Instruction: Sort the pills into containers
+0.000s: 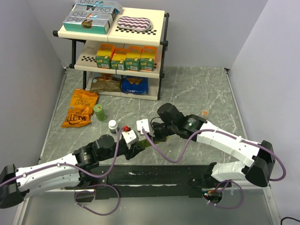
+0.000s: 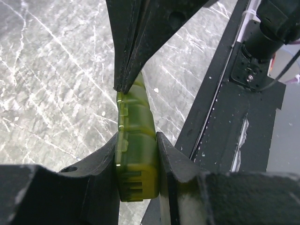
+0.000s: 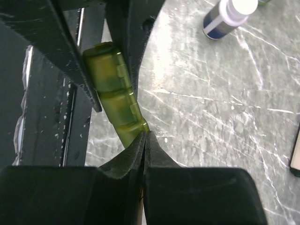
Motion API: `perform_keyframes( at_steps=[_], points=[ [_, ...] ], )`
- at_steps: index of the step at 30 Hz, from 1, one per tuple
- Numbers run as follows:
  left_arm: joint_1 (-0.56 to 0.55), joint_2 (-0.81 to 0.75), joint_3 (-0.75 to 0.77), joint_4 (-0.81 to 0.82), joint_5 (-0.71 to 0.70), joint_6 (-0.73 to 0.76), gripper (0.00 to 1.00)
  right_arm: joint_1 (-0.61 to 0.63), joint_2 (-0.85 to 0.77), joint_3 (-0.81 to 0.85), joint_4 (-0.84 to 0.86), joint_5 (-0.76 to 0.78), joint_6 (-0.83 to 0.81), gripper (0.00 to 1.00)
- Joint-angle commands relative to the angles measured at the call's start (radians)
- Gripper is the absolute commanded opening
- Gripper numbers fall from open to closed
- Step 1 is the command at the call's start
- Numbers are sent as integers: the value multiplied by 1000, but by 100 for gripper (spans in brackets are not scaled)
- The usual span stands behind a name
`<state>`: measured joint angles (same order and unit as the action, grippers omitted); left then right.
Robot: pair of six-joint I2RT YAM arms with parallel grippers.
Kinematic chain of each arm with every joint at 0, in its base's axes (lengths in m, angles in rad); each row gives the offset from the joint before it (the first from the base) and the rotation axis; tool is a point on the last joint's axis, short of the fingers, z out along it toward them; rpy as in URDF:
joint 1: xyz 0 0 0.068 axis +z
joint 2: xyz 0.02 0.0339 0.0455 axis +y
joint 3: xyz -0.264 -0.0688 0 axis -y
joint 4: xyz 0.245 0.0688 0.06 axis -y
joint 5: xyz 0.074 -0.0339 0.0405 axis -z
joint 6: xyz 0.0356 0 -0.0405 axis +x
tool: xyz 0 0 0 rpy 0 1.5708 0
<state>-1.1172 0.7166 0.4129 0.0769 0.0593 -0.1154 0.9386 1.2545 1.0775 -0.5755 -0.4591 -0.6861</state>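
Left end effector [image 2: 137, 138] grasps pill organizer [image 2: 138, 110], right end effector [image 3: 146, 134] clenched partway along it. Top view alone: shelf [image 1: 157, 19].

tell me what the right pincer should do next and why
Probably lever the right pincer gently to pry a lid open. It is shut, with its tips right at the ridged lid edge of the container strip, whose lids look closed. The left pincer clamps the strip's sides to steady it. Whether the tips actually pinch the lip is unclear.
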Motion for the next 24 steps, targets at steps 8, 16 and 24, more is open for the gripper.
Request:
perform_keyframes(
  at_steps=[8, 16, 24],
  points=[
    [-36, -86, -2, 507, 281, -127, 1, -38, 75, 10, 224, 139, 43, 1],
    [-36, -97, 3, 443, 275, -122, 1, -86, 102, 65, 214, 54, 72, 1],
    [-38, 4, 128, 100, 244, 144, 1, -213, 31, 174, 53, -113, 88, 28]
  ],
)
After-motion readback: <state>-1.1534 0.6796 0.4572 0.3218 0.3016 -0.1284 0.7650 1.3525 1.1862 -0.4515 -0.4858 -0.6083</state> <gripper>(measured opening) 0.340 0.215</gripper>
